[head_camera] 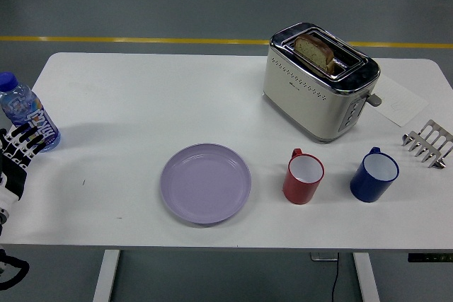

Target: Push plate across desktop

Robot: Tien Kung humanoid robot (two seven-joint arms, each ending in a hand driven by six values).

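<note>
A lavender plate [205, 183] lies flat on the white table [141, 104], near the front edge and left of centre. My left hand [15, 153] is at the far left edge of the table, well left of the plate and just in front of a water bottle [27, 111]. Its fingers are relaxed and hold nothing. My right hand is out of view.
A red mug [304, 177] and a blue mug [374, 174] stand right of the plate. A toaster [320, 80] with bread in it stands behind them. A metal toast rack [428, 142] and a paper sheet [400, 100] are at the right edge.
</note>
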